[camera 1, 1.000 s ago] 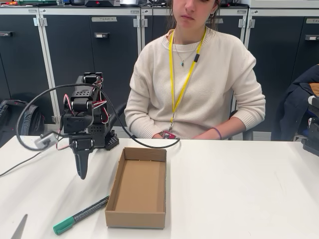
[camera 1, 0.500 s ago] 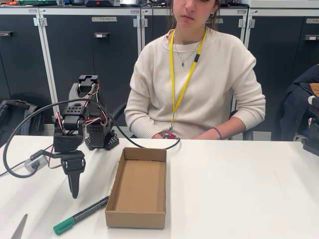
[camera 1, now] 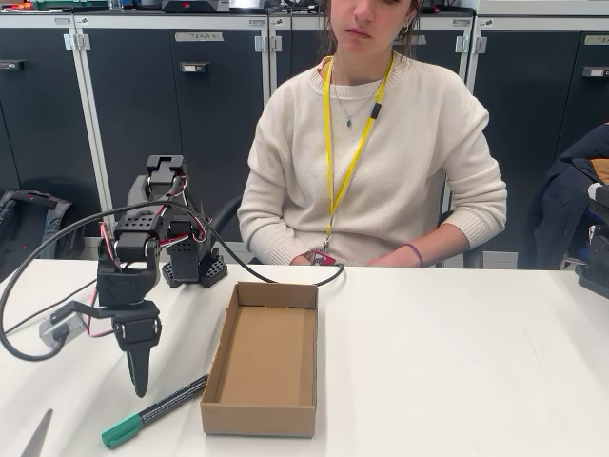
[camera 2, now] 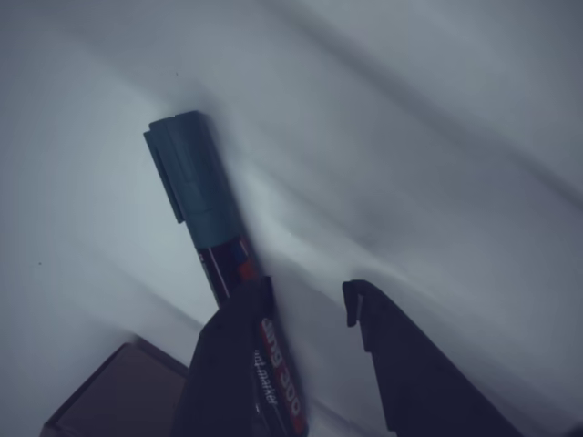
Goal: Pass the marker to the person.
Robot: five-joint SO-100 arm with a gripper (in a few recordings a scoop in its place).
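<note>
**Claw above the marker, grasp not yet made**

Claw (camera 1: 140,376) hangs point-down over the white surface (camera 1: 457,362), just above and left of the marker (camera 1: 154,411) in the fixed view. Wrist view: fingers parted a moderate way, nothing between them; the marker (camera 2: 219,264) runs under the left finger rather than into the gap.

Doing it well, as I judge it:
- Shift sideways so the barrel sits centred between the fingers before lowering.
- Turn the wrist so the fingers cross the barrel, not run along it.
- Take the black barrel near mid-length; a grip at the cap end would likely droop.
- The cardboard box (camera 1: 264,357) lies just beside the barrel's far end; keep the fingers clear of its wall.

Materials: marker is slim, round, smooth plastic, green cap with a clip ridge, black barrel with red label, so liable to roll. Box is matte brown card, open, shallow. Surface smooth, slightly glossy. The person (camera 1: 376,143) sits behind the surface, in a cream knit sweater, forearms at the far edge.
</note>
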